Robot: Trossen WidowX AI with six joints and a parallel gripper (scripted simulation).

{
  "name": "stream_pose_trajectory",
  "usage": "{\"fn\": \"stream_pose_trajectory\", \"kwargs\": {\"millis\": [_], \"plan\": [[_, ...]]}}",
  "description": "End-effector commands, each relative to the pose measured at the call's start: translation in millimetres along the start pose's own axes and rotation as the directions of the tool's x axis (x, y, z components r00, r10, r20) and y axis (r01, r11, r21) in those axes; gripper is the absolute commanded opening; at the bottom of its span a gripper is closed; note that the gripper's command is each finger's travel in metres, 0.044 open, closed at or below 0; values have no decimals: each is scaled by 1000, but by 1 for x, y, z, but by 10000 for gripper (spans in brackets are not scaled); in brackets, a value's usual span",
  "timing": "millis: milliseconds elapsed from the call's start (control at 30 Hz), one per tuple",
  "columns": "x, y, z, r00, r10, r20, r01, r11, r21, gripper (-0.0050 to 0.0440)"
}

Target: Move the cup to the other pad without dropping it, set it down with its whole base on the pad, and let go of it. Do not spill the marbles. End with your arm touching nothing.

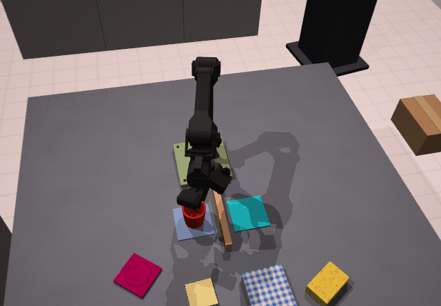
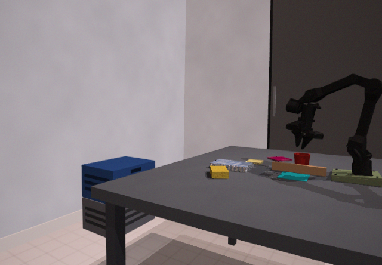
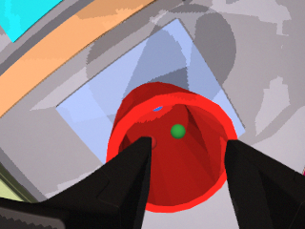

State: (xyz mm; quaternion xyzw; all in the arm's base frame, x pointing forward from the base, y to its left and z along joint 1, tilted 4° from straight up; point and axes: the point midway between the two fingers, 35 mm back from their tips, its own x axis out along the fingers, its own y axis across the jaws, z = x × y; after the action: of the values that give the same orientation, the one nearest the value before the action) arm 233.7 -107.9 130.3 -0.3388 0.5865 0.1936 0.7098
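Cup (image 1: 193,218) (marbles inside) sits on blue pad (image 1: 179,229); gripper (image 2: 302,142) hovers above, half-spread, empty.

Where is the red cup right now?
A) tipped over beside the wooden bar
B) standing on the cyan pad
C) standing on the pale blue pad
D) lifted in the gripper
C: the red cup stands upright on the pale blue pad, with the gripper above it, holding nothing.
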Motion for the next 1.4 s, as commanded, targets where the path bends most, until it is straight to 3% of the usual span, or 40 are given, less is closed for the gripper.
{"fn": "stream_pose_trajectory", "kwargs": {"millis": [0, 167, 467, 1367], "plan": [[0, 9, -12, 995, 91, -47, -95, 993, -73, 148], [-2, 23, -22, 980, 180, -81, -188, 977, -105, 148], [0, 23, -22, 980, 180, -81, -188, 977, -105, 148], [40, 29, -25, 980, 180, -81, -188, 977, -105, 148]]}}
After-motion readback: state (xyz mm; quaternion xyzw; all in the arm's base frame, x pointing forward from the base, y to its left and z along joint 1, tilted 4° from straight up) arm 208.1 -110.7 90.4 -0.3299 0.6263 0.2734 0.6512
